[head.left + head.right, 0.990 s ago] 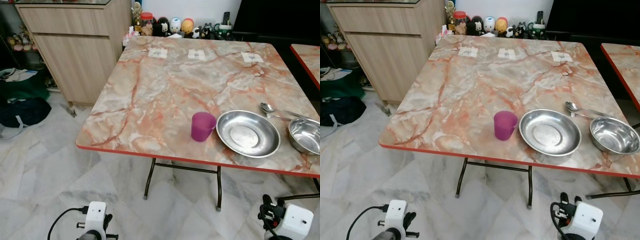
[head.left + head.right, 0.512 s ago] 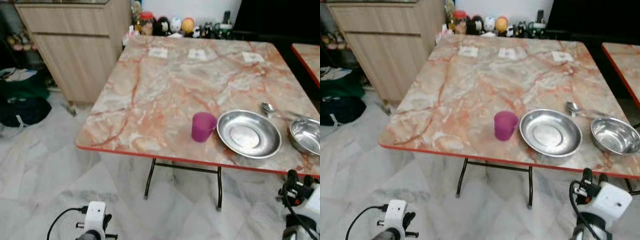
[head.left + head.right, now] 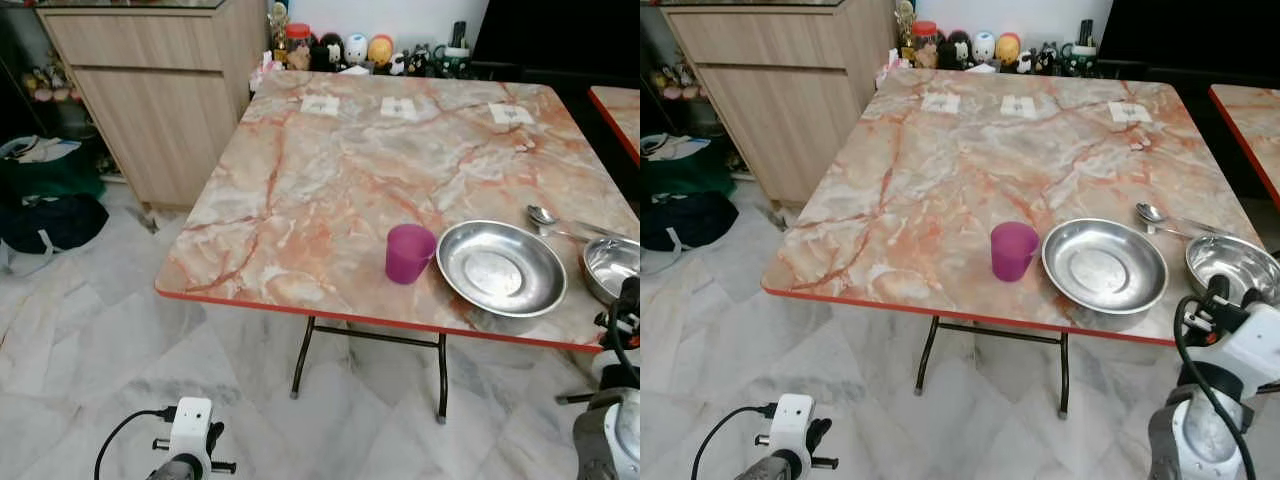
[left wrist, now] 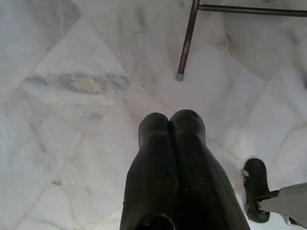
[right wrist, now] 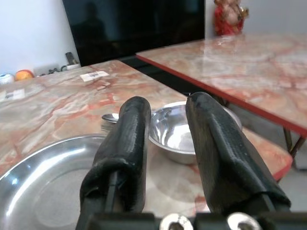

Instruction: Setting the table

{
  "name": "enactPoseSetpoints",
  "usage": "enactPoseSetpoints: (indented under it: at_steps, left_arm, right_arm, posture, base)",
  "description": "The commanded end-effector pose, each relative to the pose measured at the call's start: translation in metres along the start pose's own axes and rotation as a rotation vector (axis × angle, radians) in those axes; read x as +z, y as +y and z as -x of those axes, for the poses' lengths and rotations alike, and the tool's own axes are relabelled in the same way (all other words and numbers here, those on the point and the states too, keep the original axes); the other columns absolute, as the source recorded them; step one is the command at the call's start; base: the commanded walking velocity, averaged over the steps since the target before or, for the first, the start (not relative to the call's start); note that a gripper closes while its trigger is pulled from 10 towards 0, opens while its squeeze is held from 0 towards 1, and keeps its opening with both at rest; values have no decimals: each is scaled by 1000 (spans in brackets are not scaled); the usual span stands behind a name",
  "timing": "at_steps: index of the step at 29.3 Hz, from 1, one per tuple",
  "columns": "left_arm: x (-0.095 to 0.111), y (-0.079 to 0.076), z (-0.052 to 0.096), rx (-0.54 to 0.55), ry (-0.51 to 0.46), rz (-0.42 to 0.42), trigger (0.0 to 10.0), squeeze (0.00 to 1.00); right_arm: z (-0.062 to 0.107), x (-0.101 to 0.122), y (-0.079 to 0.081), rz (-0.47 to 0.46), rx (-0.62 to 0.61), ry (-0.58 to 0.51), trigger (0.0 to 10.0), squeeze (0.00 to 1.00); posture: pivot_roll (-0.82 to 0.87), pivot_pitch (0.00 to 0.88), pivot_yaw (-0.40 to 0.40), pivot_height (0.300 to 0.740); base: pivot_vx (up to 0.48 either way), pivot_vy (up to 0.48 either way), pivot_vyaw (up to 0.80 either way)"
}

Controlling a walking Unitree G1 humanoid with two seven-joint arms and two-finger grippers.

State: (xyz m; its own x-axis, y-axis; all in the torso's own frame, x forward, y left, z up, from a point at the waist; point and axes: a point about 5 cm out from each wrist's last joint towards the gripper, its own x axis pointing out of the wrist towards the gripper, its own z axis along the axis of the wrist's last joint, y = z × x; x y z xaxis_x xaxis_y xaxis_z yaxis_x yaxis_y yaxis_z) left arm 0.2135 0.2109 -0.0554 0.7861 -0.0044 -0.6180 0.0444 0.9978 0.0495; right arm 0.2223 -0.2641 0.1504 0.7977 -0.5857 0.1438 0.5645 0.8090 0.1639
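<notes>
Tableware sits clustered at the counter's [image 3: 940,190] near right corner, within reach: a purple plastic cup [image 3: 1013,250] just beside a shallow steel plate [image 3: 1104,265], then a deeper steel bowl [image 3: 1230,265] and a spoon [image 3: 1150,213]. The right hand [image 5: 165,124], released, points toward the bowl. The left hand [image 4: 171,123], clenched, hangs over the marble floor [image 4: 72,72].
</notes>
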Motion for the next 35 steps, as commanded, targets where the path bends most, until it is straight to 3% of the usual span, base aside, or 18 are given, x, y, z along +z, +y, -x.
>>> enactPoseSetpoints:
  at_steps: [1, 2, 3, 5, 6, 11, 15, 16, 17, 18, 19, 21, 22, 25, 28, 33, 34, 35]
  left_arm:
    - [-5, 1, 2, 6, 24, 7, 10000, 0]
    - [-5, 1, 2, 6, 24, 7, 10000, 0]
    - [-4, 0, 1, 4, 23, 5, 10000, 0]
    - [-4, 0, 1, 4, 23, 5, 10000, 0]
    - [-3, -1, 0, 2, 20, 4, 10000, 0]
    - [-2, -1, 0, 3, 18, 6, 10000, 0]
    - [-3, 0, 0, 7, 19, 6, 10000, 0]
    - [-3, 1, 0, 8, 21, 5, 10000, 0]
    - [-3, 1, 0, 8, 21, 5, 10000, 0]
    - [-3, 1, 1, 8, 21, 5, 10000, 0]
    - [-3, 1, 1, 7, 21, 4, 10000, 0]
    - [-3, 1, 0, 7, 20, 5, 10000, 0]
    - [-3, 1, 0, 7, 20, 5, 10000, 0]
    - [0, 1, -1, 8, 13, 6, 10000, 0]
    - [1, 1, -1, 9, 11, 6, 10000, 0]
    - [3, 1, -2, 9, 8, 8, 10000, 0]
    - [3, 1, -2, 9, 8, 8, 10000, 0]
    - [3, 1, -2, 11, 7, 9, 10000, 0]
  right_arm:
    - [-4, 1, -4, -17, -31, 8, 10000, 0]
    - [-4, 1, -4, -17, -31, 8, 10000, 0]
    - [-15, -1, 3, -119, -51, 37, 10000, 0]
    - [-15, -1, 3, -119, -51, 37, 10000, 0]
    - [-25, -9, 14, -232, -46, 115, 10000, 1000]
    - [-37, -18, 28, -292, -8, 191, 10000, 1000]
    - [-43, -20, 28, -228, 34, 209, 10000, 1000]
    - [-44, -20, 28, -175, 67, 204, 10000, 255]
    - [-44, -20, 28, -175, 67, 204, 10000, 255]
    - [-44, -17, 32, -92, 134, 172, 10000, 0]
    - [-44, -12, 38, -33, 214, 132, 10000, 0]
    - [-45, -7, 43, -17, 281, 98, 10000, 0]
    - [-45, -7, 43, -17, 281, 98, 10000, 0]
    - [-58, 28, 58, -44, 469, -56, 10000, 0]
    - [-65, 47, 74, -60, 610, -119, 10000, 0]
    - [-47, 49, 121, -97, 880, -127, 10000, 0]
    - [-47, 49, 121, -97, 880, -127, 10000, 0]
    - [-37, 49, 137, -133, 951, -120, 10000, 0]
  posture:
    - [-66, 59, -10, 740]
    - [-66, 59, -10, 740]
    - [-67, 56, -7, 740]
    - [-67, 56, -7, 740]
    - [-64, 56, -4, 740]
    - [-58, 57, -2, 740]
    - [-60, 58, -1, 740]
    - [-61, 59, 2, 740]
    - [-61, 59, 2, 740]
    - [-61, 59, 2, 740]
    - [-59, 59, 3, 740]
    - [-59, 58, 4, 740]
    - [-59, 58, 4, 740]
    - [-61, 55, 6, 740]
    - [-63, 52, 6, 740]
    - [-57, 50, 6, 740]
    - [-57, 50, 6, 740]
    - [-57, 50, 6, 740]
  base:
    - [0, 0, 0]
    - [0, 0, 0]
    - [0, 0, 0]
    - [0, 0, 0]
    - [0, 0, 0]
    - [0, 0, 0]
    - [0, 0, 0]
    - [0, 0, 0]
    - [0, 0, 0]
    - [0, 0, 0]
    - [0, 0, 0]
    - [0, 0, 0]
    - [0, 0, 0]
    - [0, 0, 0]
    - [0, 0, 0]
    - [0, 0, 0]
    - [0, 0, 0]
    - [0, 0, 0]
